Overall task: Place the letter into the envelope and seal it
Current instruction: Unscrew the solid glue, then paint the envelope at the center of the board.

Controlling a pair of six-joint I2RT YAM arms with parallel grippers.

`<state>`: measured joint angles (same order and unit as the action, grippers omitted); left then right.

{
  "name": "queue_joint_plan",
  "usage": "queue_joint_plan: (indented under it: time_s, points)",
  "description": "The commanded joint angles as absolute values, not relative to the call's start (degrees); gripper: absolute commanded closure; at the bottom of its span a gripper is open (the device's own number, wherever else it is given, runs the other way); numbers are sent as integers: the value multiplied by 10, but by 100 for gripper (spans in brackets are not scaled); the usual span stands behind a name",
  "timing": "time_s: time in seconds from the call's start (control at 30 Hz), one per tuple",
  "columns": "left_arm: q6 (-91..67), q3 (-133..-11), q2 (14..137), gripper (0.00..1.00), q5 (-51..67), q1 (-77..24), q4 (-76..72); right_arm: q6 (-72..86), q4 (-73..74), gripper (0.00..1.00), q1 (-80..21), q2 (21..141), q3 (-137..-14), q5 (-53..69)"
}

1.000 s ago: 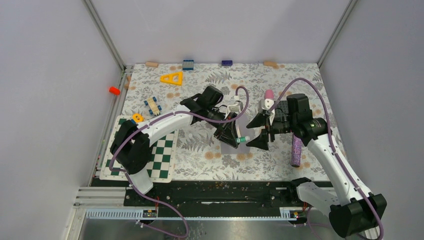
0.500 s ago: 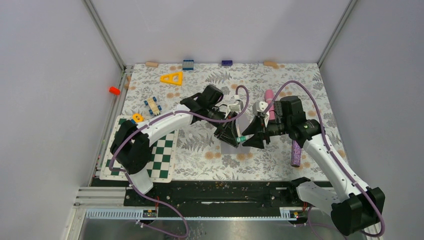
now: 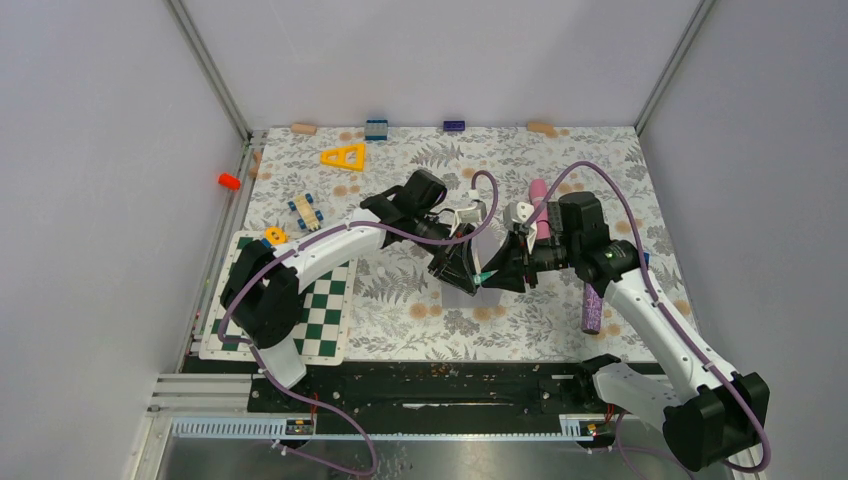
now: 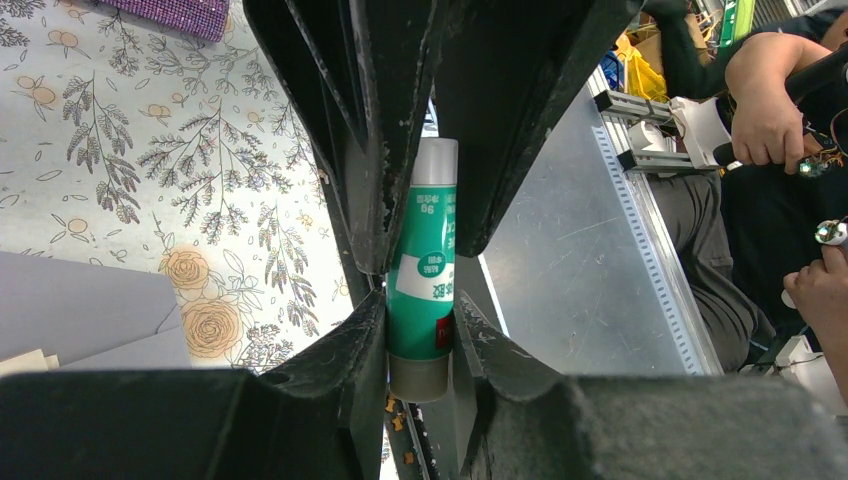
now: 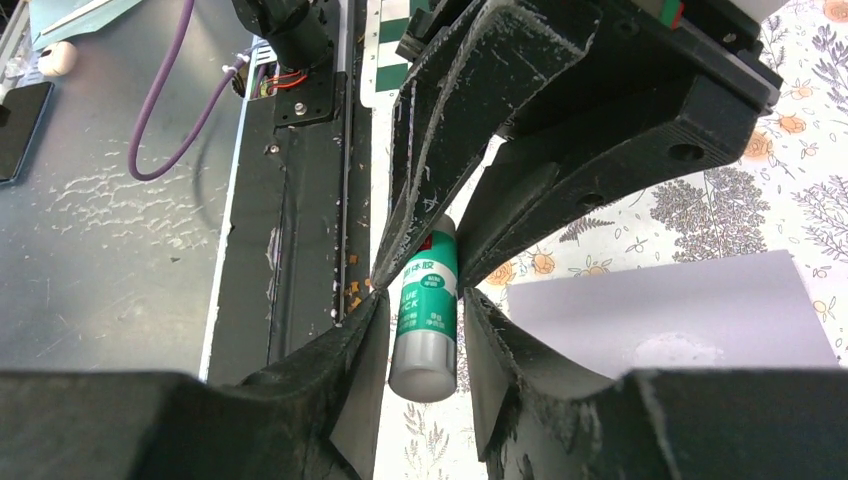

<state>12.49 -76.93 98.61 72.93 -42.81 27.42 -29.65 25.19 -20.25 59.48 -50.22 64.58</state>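
The grey envelope (image 5: 680, 300) lies flat on the floral table, mostly under the two grippers in the top view (image 3: 462, 292). A tan sliver, possibly the letter (image 4: 22, 361), shows at the envelope's edge (image 4: 90, 305); the rest is hidden. My left gripper (image 4: 420, 312) (image 3: 462, 268) is shut on a green glue stick (image 4: 424, 255), held level above the envelope. My right gripper (image 5: 425, 312) (image 3: 497, 275) faces it, its fingers on either side of the stick's pale cap end (image 5: 425, 365) with a narrow gap on each side.
A purple glitter cylinder (image 3: 593, 305) lies just left of the right arm, with a pink object (image 3: 538, 190) behind it. A chessboard (image 3: 320, 310) sits at the front left. A yellow triangle (image 3: 343, 156) and small blocks (image 3: 376, 128) lie toward the back.
My right gripper has moved left onto the glue stick's free end and its jaws have narrowed around it. The left gripper has stayed still, holding the stick.
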Motion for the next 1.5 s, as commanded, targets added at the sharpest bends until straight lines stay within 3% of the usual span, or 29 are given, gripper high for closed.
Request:
queue_joint_plan:
  time_s: [0.0,0.23,0.3,0.4,0.57,0.63,0.77,1.0,1.1,1.27,1.47]
  points:
    - [136,-796,976,90,745,-431,264,-295,234,60,-211,592,-498,654]
    - [136,-797,976,90,742,-430,264,-292,235,92,-213,593,-501,660]
    - [135,-797,976,85,740,-430,264,-290,235,100,-213,593,-502,662]
    - [136,-798,974,61,732,-428,264,-286,236,100,-213,590,-504,652]
    - [113,-778,947,5,694,-379,212,-298,278,100,-212,575,-530,570]
    - [32,-744,934,1,677,-334,106,-318,307,100,-211,571,-545,524]
    - [-143,-669,939,1,628,-263,-111,-350,348,100,-211,579,-565,439]
    - [-202,-606,966,21,488,-263,-155,-327,349,100,-211,667,-605,279]
    - [-275,-574,983,31,467,-263,-215,-287,348,100,-211,732,-639,255]
    - [-375,-560,1031,59,451,-264,-248,-206,373,100,-215,833,-710,249]
    - [-414,-568,1089,85,423,-269,-250,-155,380,100,-243,900,-737,202]
